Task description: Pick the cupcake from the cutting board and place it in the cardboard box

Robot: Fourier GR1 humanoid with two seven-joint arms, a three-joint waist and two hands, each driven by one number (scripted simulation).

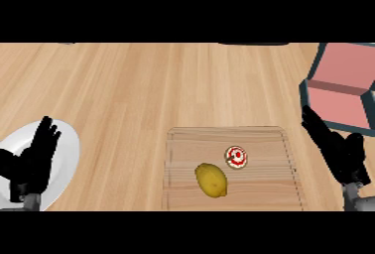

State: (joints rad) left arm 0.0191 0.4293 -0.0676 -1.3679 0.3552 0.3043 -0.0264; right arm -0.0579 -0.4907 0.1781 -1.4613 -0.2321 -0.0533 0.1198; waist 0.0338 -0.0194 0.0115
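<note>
The cupcake (236, 157) sits on the cutting board (258, 141) by the counter's near edge; likely light, soft-topped, easily squashed, so best pinched low by its sides. The right hand (337, 154) beside the board has straight fingers, holding nothing

Cupcake (236, 157) on cutting board (183, 188); cardboard box (344, 89) open.

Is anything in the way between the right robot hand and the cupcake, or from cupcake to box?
Nothing visible. Only bare board lies between the right robot hand and the cupcake; the lemon sits on the cupcake's other side, away from the box.
</note>
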